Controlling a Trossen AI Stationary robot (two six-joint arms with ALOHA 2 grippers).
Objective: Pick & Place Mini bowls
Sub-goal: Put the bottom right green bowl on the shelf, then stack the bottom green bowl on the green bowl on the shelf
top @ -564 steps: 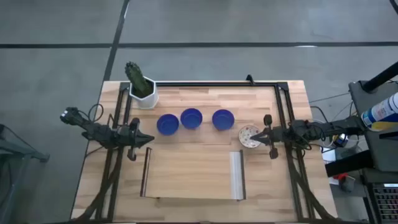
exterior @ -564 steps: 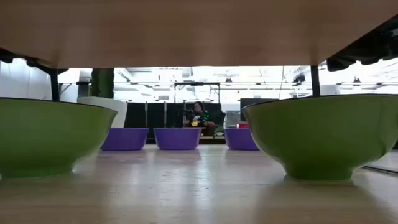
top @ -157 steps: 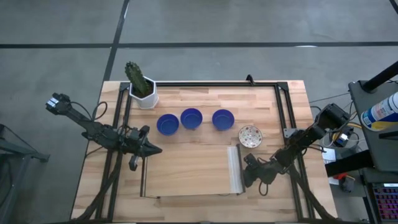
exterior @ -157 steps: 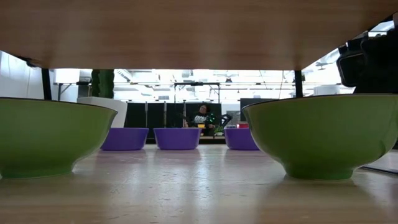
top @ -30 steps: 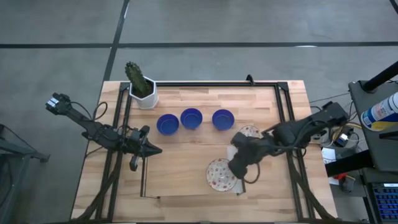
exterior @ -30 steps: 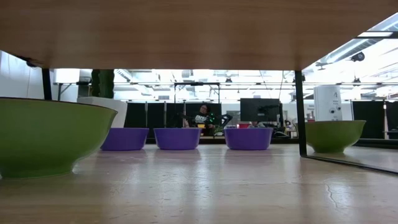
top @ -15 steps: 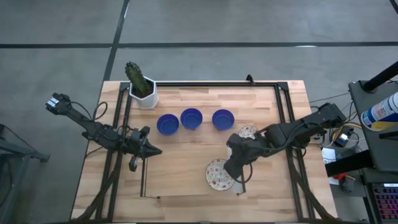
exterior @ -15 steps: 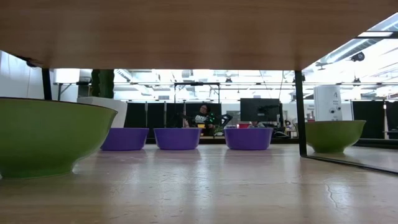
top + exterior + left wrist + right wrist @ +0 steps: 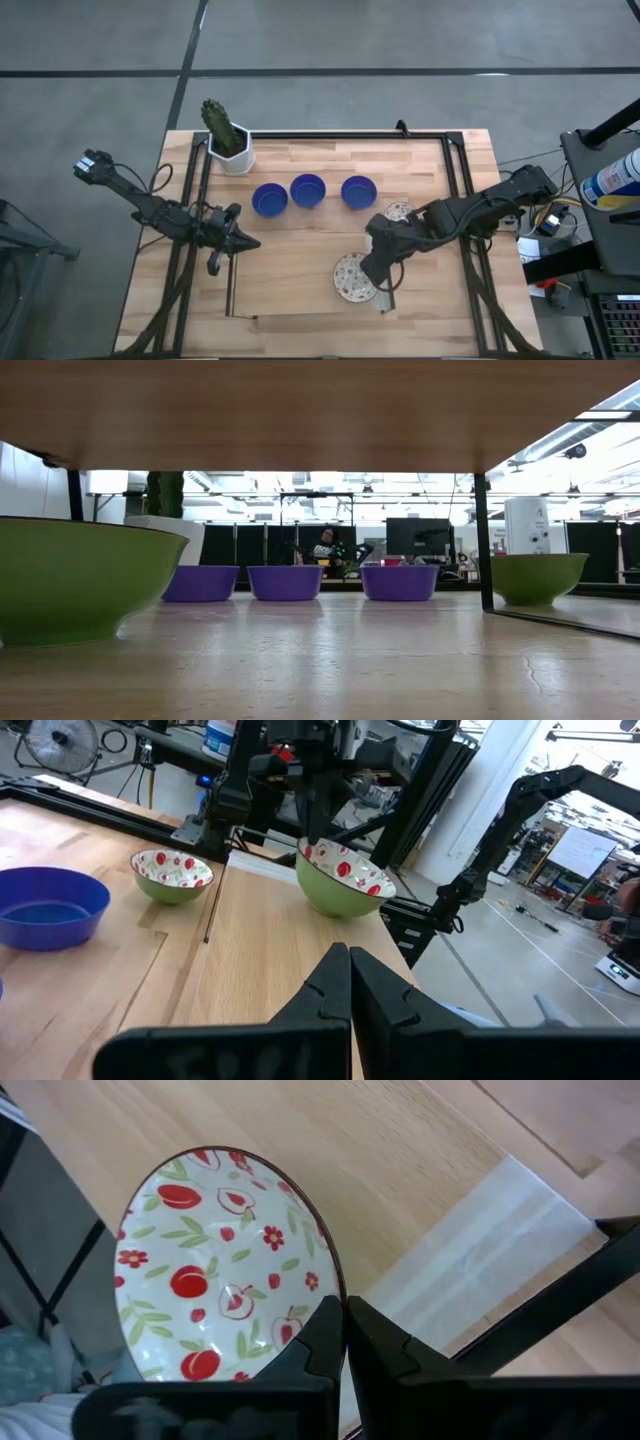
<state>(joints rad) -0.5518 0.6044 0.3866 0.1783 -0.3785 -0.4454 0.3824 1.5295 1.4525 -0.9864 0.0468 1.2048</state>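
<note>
Three blue mini bowls point(image 9: 270, 200) point(image 9: 308, 190) point(image 9: 359, 192) stand in a row on their bases on the table. One floral bowl point(image 9: 400, 211), green outside, sits to their right, partly under my right arm. My right gripper point(image 9: 373, 277) is shut on a second floral bowl point(image 9: 352, 277) over the raised wooden board. In the low view a further green bowl point(image 9: 80, 580) rests under that board. My left gripper point(image 9: 250, 241) is shut, holds nothing, and waits over the board's far left corner. My right gripper pinches the floral bowl's rim point(image 9: 336, 1280), one finger point(image 9: 318, 1335) on the inner side and the other outside. It comes from above, pointing down, as the left wrist view shows point(image 9: 315, 820). The bowl stays mouth-up; whether its base touches the board I cannot tell.
A white hexagonal cactus pot point(image 9: 230, 150) stands at the far left corner. Black frame rails point(image 9: 455, 190) run along the table's sides and far edge. A pale strip point(image 9: 383, 298) edges the board on the right. A person point(image 9: 322, 546) sits far beyond the table.
My right arm has drawn slightly toward the table's left, keeping its hold on the floral bowl. The bowl's place over the board has hardly changed.
</note>
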